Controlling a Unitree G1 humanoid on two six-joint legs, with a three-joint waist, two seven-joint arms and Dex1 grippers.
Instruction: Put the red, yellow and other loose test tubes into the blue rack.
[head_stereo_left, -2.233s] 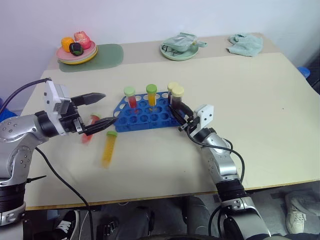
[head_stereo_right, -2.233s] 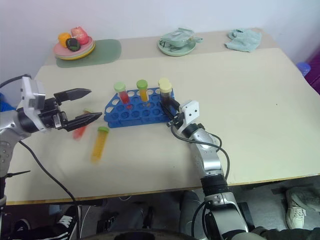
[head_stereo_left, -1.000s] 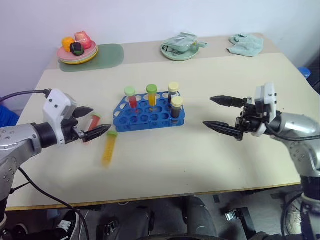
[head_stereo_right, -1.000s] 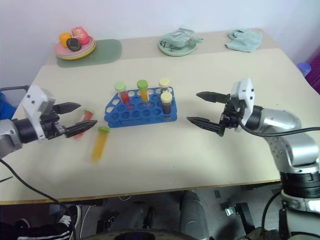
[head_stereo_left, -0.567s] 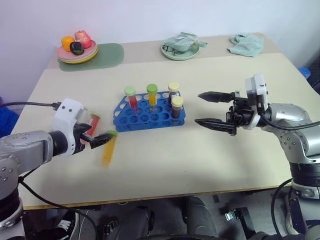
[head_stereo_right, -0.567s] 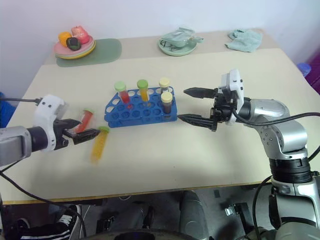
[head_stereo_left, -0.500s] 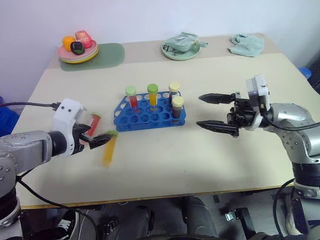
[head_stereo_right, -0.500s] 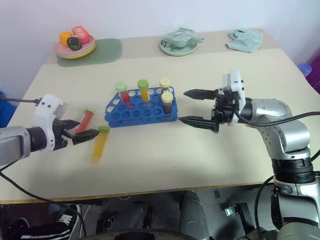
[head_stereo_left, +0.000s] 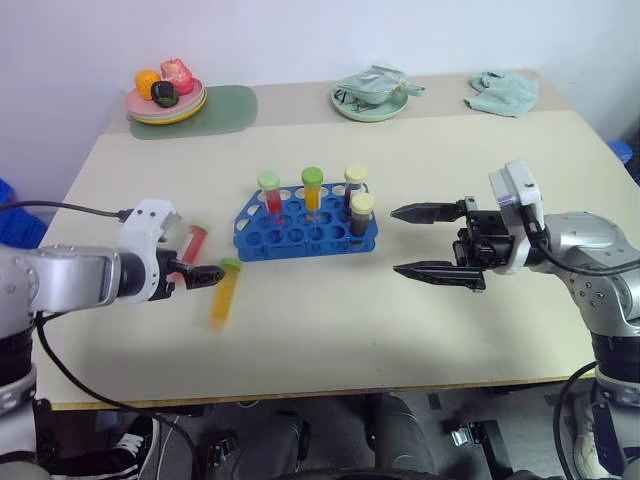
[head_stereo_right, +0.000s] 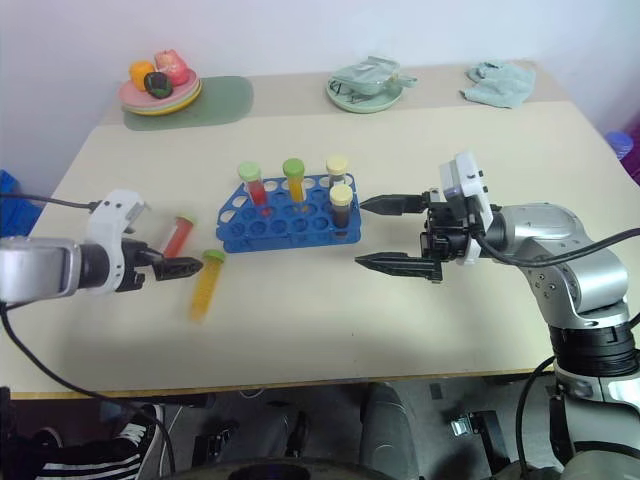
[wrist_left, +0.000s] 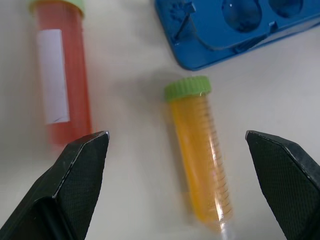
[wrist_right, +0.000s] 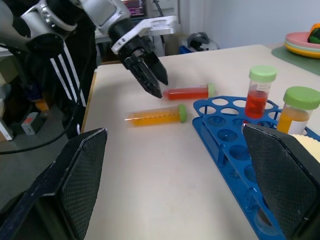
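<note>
Step in hand: the approach to a loose tube; nothing is gripped yet.
Left tool: fingers spread wide and empty, pointing down at the surface, with the yellow tube lying between them and the red tube just beside one finger.
Right tool: fingers spread wide and empty, level, pointing toward the blue rack from its right, a little apart from it.
Blue rack: mid-surface, holding four upright capped tubes, three toward the back and one near the front right, with many holes free.
Loose tubes: both lie flat just left of the rack, green caps toward it; the yellow one is nearer the robot, the red one beyond it.
Next move, as I judge it: lower the left tool over the yellow tube's middle, close across its width, lift, turn it upright and seat it in a free hole.
Risk: the tube may roll away if one finger touches first.
</note>
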